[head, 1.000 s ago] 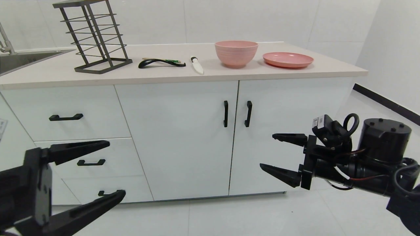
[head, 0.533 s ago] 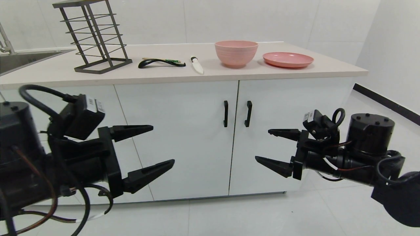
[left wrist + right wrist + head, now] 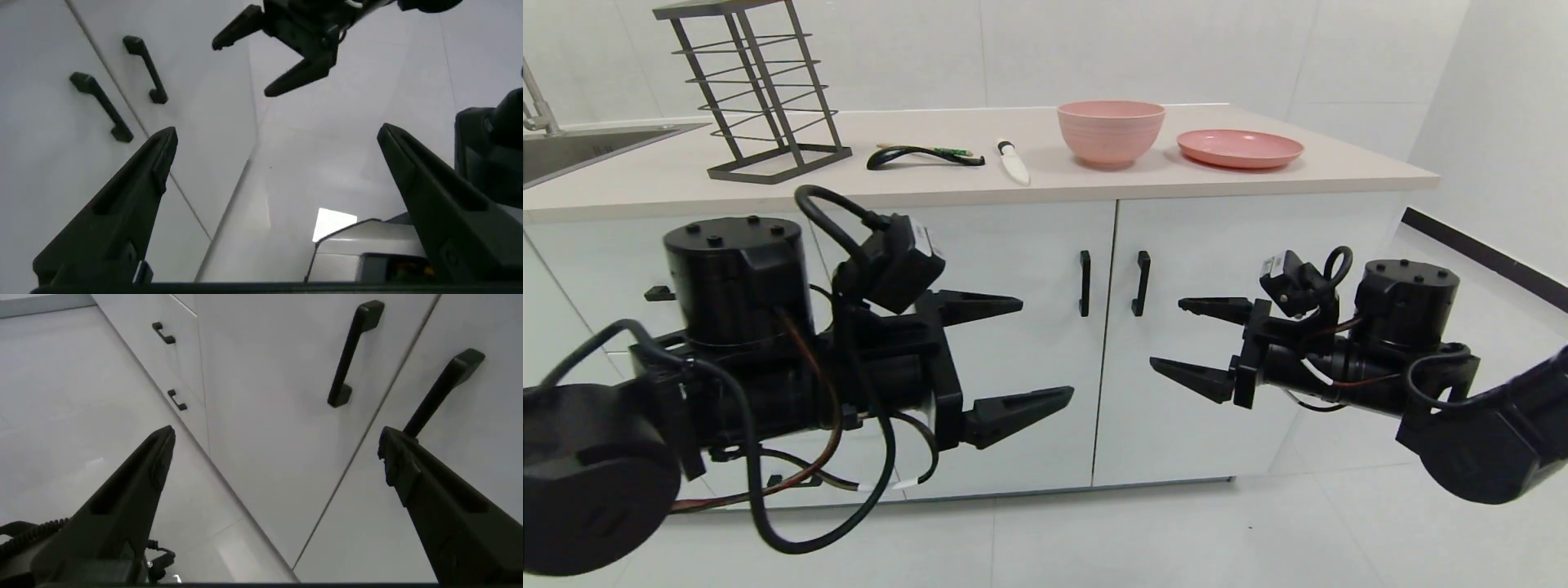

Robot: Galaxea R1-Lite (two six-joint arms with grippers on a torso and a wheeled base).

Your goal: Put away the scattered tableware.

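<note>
The table (image 3: 645, 180) carries bowl (image 3: 1110, 132), plate (image 3: 1239, 149), knife (image 3: 1014, 162), spoon (image 3: 923, 154) and rack (image 3: 760, 90), untouched. My left claw (image 3: 1045, 351) and right claw (image 3: 1166, 335) hang released below it; next, I judge, a reach toward the cabinet door handles.

On the counter (image 3: 645, 180) the rack (image 3: 760, 90) stands at my left, beside the sink (image 3: 572, 151). Rightward follow the spoon (image 3: 923, 155), knife (image 3: 1014, 162), bowl (image 3: 1110, 133) and plate (image 3: 1239, 149). Below, before the cabinet doors (image 3: 1013, 269), my left gripper (image 3: 1045, 351) hangs left of the door handles (image 3: 1085, 283), my right gripper (image 3: 1166, 335) right of them.
</note>
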